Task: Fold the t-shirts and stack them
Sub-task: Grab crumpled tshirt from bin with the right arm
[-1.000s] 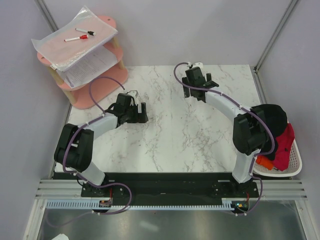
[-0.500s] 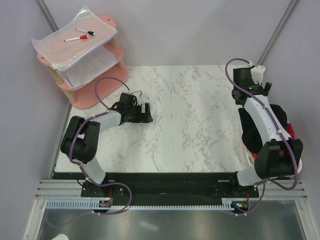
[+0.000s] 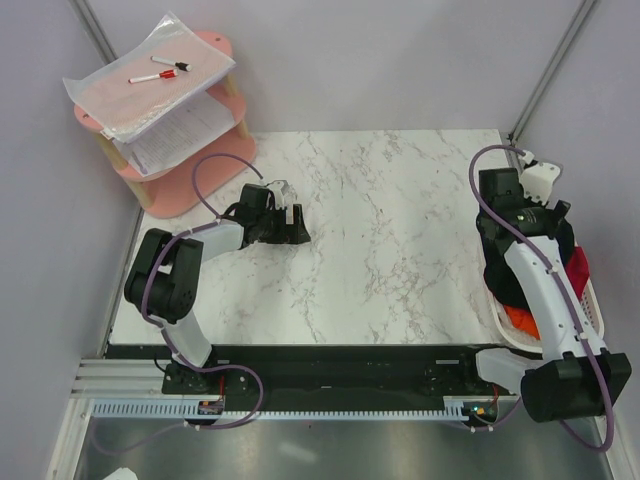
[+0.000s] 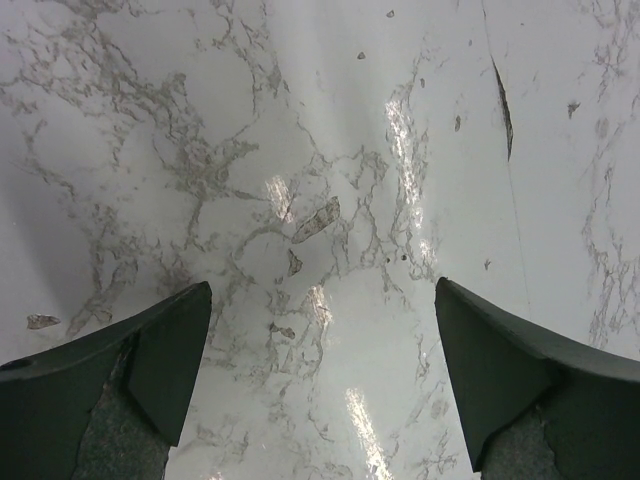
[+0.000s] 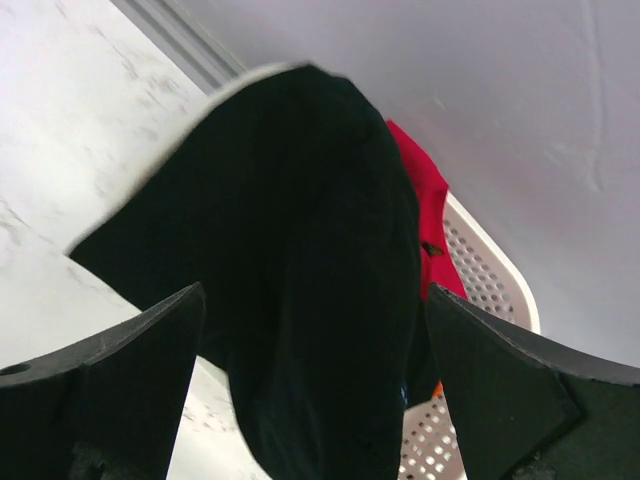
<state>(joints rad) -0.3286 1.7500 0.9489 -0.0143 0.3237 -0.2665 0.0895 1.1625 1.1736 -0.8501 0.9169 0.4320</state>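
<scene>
Above the scene, at the right edge of the marble counter (image 3: 400, 230): a white slatted basket (image 3: 592, 318) heaped with the t-shirts. Black t-shirt (image 3: 497, 268) uppermost and largest, bulging over the rim toward the counter. Red t-shirt (image 3: 578, 268) on the outer side of the heap, orange t-shirt (image 3: 520, 320) showing low at the near end. Right claw (image 3: 528, 205) poised over the far end of the black heap, spread wide, nothing gripped. Touching the cloth or just above it: cannot tell from here. Left claw (image 3: 295, 222) on the left half of the counter, low over bare marble, likewise spread and empty, well apart from the basket. At the far left corner, a pink three-tier shelf (image 3: 190, 170) with sleeved papers (image 3: 140, 90) and two markers (image 3: 160, 68) on top.

At the left wrist: two dark fingers (image 4: 150, 360) in the lower corners, far apart, with only grey-veined counter (image 4: 300, 120) and a few spots of glare between them.

At the right wrist: again two dark fingers (image 5: 130, 380) low in the picture, released and wide. Between and beyond them, the black t-shirt (image 5: 300, 200) in a tall mound filling the middle. Red t-shirt (image 5: 425, 210) just behind it on the right, against the perforated white wall of the basket (image 5: 480, 270). A tiny sliver of orange low beside the right-hand finger. Counter (image 5: 60, 100) to the left, plain grey wall (image 5: 480, 90) behind.
</scene>
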